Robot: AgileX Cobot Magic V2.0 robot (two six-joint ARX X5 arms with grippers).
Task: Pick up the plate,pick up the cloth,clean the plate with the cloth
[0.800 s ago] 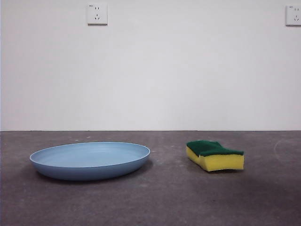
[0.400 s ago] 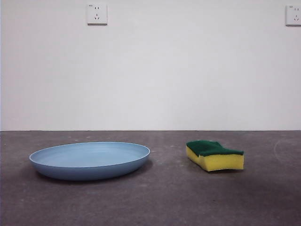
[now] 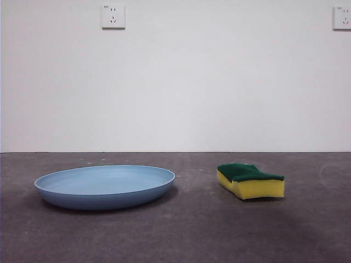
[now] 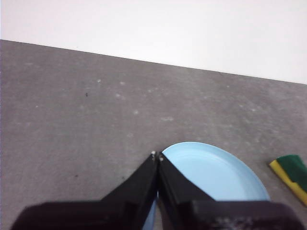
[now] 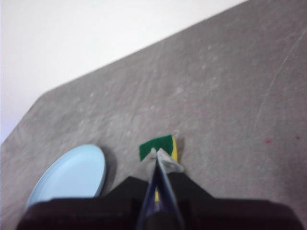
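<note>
- Nearest in the front view, the grey table [image 3: 186, 235] is bare in the foreground; no arm enters this view, both are still rising on the robot's side of it
- Next back, the light-blue plate [image 3: 104, 186] lies flat on the table, rim up; the yellow sponge [image 3: 251, 181], which serves as the cloth, lies green scouring side up, well apart from the plate; nothing touches either
- The left gripper [image 4: 157, 158] is raised short of the plate, jaws pressed together and grasping nothing; the right gripper [image 5: 154, 154] is raised short of the sponge, jaws likewise clenched and empty
- Farthest, a white wall with two sockets [image 3: 113, 16]
- Judgement: no step has begun; the plate pick-up comes first; the left jaws must part, descend and straddle the raised rim; the right must then open over the sponge
</note>
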